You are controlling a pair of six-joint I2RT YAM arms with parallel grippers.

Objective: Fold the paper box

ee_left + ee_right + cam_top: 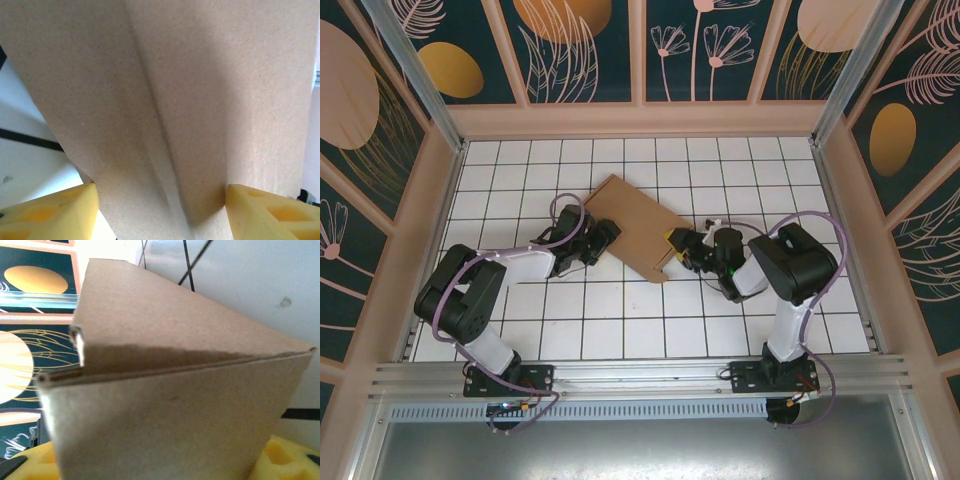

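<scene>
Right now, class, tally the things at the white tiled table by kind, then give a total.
Plain brown corrugated cardboard paper box: 1
Black two-finger grippers with yellow pads: 2 (left gripper, right gripper)
Total: 3

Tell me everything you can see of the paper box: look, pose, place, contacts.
The paper box is plain brown corrugated cardboard, unprinted, folded into a flat mailer-like shape. It sits diagonally over the middle of the white tiled table. The right wrist view shows a lid panel meeting a side wall along a seam, with a small gap at one corner. The left arm has its jaws either side of the left edge; the right arm grips the right side.
</scene>
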